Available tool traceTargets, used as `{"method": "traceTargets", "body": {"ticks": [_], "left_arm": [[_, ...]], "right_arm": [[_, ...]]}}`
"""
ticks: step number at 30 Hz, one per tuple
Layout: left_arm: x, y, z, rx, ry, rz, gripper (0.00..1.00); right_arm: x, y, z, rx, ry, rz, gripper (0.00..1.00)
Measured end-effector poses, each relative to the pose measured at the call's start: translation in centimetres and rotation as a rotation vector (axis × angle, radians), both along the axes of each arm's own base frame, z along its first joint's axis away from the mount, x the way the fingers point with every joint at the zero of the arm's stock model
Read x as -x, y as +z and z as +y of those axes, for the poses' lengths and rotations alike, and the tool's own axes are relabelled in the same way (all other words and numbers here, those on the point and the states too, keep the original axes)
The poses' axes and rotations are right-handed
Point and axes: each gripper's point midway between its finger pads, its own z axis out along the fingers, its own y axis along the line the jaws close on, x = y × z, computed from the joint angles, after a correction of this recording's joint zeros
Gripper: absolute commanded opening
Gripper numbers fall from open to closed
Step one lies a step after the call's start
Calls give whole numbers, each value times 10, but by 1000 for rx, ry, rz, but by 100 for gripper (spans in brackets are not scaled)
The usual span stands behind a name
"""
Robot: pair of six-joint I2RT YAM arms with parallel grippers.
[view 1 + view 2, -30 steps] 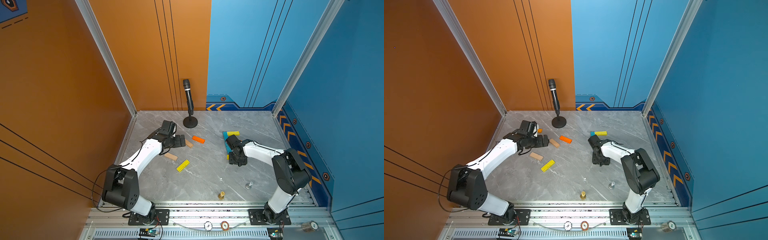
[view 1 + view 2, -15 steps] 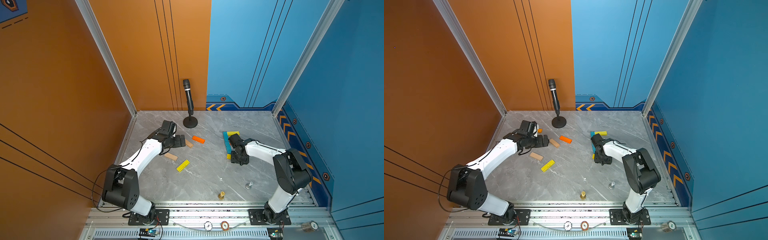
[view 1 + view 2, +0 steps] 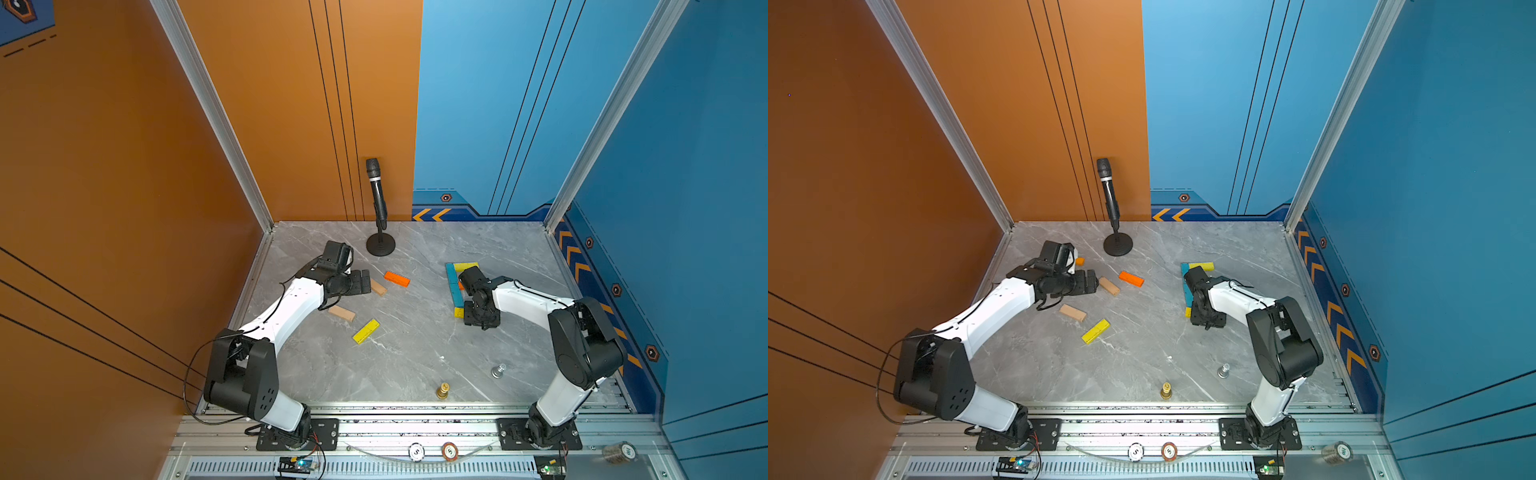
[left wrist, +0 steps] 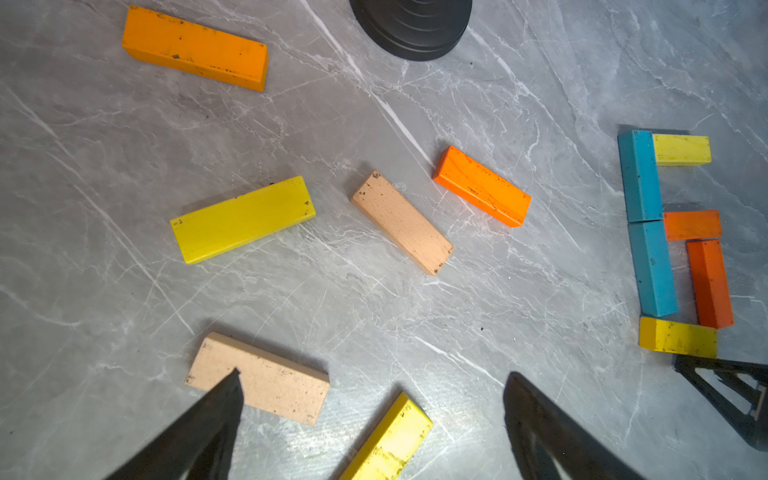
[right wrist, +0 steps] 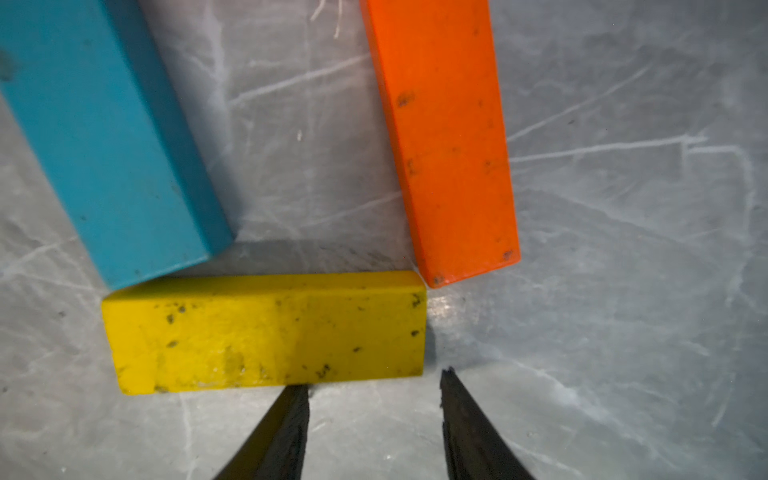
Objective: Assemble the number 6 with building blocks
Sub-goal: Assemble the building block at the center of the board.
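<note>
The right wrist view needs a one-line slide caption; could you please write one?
Right gripper, open and empty, beside the yellow block bridging the ends of the blue block and orange block.

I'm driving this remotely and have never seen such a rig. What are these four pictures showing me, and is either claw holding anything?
Two white-and-black robot arms, left and right, stand at the near edge of a grey marble-look table. Two pictures look down from overhead, nearly alike; the other two come from a camera on each wrist. The left gripper stands wide open over loose wooden bars, orange, yellow and plain tan. The right gripper, partly open, has its tips beside the yellow wooden bar closing the base of a blue, orange and yellow six-shaped figure. Neither holds anything. A black microphone on a stand, a gold chess piece and a silver chess piece stand there.
</note>
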Motion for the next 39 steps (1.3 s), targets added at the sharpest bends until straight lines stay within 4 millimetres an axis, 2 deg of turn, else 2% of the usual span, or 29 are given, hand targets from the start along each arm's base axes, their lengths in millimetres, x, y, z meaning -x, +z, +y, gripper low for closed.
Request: {"method": "traceTargets", "body": {"ticks": [5,12,31,39], "left_arm": [[0,0,-1,0,-3,0,98],[1,0,-2,0,-5,0,98],[1,0,-4,0,-11,0,98],[1,0,-4,0,-11,0,98]], "right_arm": [[0,8,-9,6,-17,-26,52],[7,3,-21,15,-45,-2,52],[-3,3,-26,-13,-92,-37,52],[1,8,-23,-31,-98,-49,53]]}}
